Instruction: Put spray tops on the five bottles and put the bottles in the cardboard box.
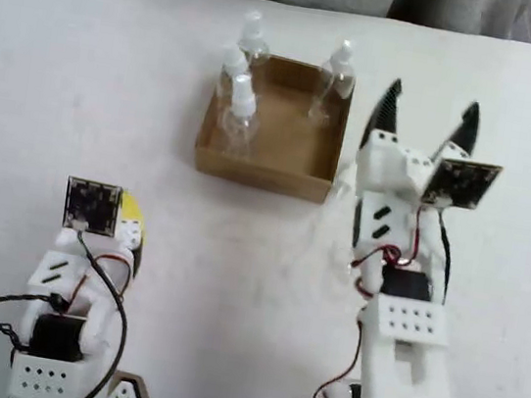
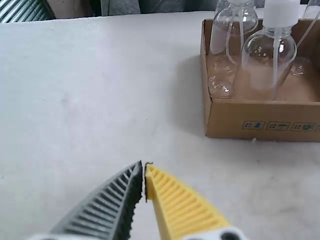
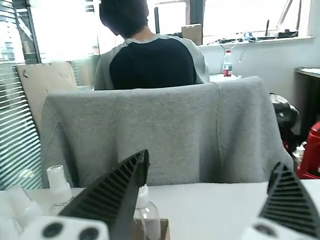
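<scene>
The cardboard box (image 1: pixel 314 180) sits at the table's far middle, holding several clear bottles with white spray tops, such as one (image 1: pixel 241 114) by its left wall and one (image 1: pixel 335 78) at its far right corner. My right gripper (image 1: pixel 426 116) hovers open just right of the box, with nothing between its black fingers. In the right wrist view the same gripper (image 3: pixel 212 161) spreads wide, with bottle tops (image 3: pixel 57 180) off to the left. My left gripper (image 2: pixel 144 172) is shut and empty, low over bare table well short of the box (image 2: pixel 260 120) and its bottles (image 2: pixel 274 52).
A grey-covered chair back (image 3: pixel 165 130) stands behind the table's far edge. Bare white table (image 1: pixel 86 65) spreads left of the box and between the two arms. The left arm's base (image 1: pixel 57 348) sits at the near left, cables trailing beside it.
</scene>
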Robot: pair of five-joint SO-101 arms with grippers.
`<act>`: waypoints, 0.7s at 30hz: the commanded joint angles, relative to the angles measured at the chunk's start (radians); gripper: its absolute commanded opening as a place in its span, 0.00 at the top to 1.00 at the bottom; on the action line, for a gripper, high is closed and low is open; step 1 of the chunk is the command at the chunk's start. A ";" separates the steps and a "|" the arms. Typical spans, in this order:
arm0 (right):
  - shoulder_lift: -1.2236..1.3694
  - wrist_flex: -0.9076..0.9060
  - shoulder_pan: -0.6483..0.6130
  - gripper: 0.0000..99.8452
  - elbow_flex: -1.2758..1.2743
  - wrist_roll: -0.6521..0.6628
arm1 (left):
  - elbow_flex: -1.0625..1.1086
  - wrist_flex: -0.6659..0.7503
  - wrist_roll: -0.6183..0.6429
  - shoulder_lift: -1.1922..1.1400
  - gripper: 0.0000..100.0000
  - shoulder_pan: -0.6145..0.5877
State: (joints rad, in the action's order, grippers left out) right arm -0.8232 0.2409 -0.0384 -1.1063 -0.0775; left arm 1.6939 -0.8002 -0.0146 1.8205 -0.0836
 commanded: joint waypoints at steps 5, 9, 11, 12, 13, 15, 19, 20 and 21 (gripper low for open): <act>-0.298 -0.549 0.093 0.66 0.012 -0.011 | 0.000 0.002 -0.009 0.005 0.98 -0.001; -0.357 -0.762 0.085 0.75 0.012 -0.011 | 0.000 0.000 -0.009 0.005 0.98 -0.001; -0.351 -0.799 0.084 0.84 0.011 -0.011 | 0.000 0.000 -0.009 0.005 0.98 -0.001; -0.344 -0.800 0.084 0.88 0.008 -0.011 | 0.000 0.000 -0.009 0.005 0.98 -0.001; -0.334 -0.802 0.084 0.91 0.006 -0.011 | 0.000 0.000 -0.009 0.005 0.98 -0.001; -0.300 -0.802 0.084 0.94 0.006 -0.011 | 0.000 0.000 -0.009 0.005 0.98 -0.002; -0.208 -0.779 0.077 0.91 0.014 -0.011 | 0.000 0.000 -0.009 0.005 0.98 -0.002; -0.177 -0.763 0.068 0.91 0.014 -0.011 | 0.000 0.000 -0.009 0.005 0.98 -0.002; -0.142 -0.753 0.058 0.91 0.014 -0.011 | 0.000 0.000 -0.009 0.005 0.98 -0.002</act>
State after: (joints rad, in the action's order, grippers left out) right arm -1.0349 -0.5493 0.0368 -1.1063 -0.0775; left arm 1.6939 -0.8002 -0.0146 1.8205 -0.0836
